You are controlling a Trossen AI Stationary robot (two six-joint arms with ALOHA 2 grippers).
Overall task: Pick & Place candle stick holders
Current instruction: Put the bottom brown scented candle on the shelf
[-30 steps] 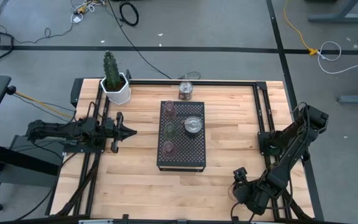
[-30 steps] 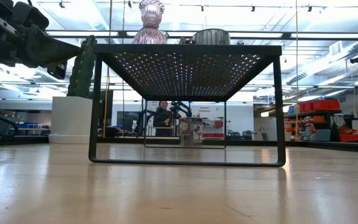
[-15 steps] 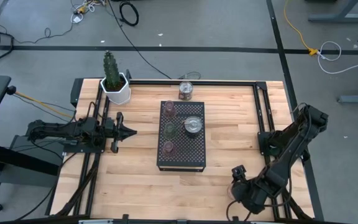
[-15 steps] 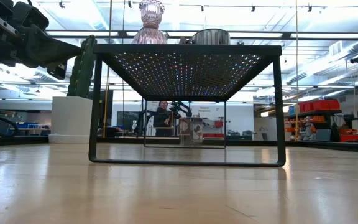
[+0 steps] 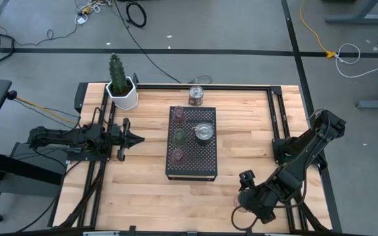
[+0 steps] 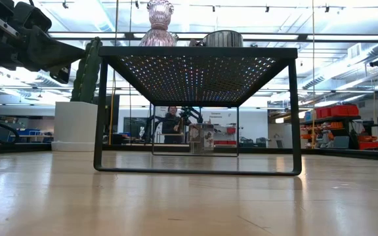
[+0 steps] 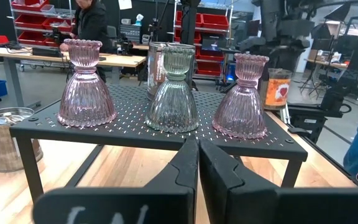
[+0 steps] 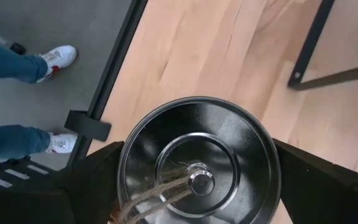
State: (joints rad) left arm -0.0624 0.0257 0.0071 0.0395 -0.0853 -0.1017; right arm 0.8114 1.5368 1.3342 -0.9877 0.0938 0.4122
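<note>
Your right gripper [image 8: 194,186] is clamping wide around a round silvery metal candle holder [image 8: 199,168] near the table's front edge, presumably carrying it. Three ribbed glass holders, two pink [image 7: 86,84] and one green [image 7: 173,90], are standing on the black perforated stand [image 5: 205,154]. Your left gripper [image 5: 136,138] is waiting beside it, fingers together.

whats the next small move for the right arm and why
Probably carry the silvery holder up and toward the black perforated stand. The right pincer has a finger on either side of it near the table's front edge, away from the stand, where two pink holders and a green one already sit. The left pincer waits shut beside the stand.
</note>
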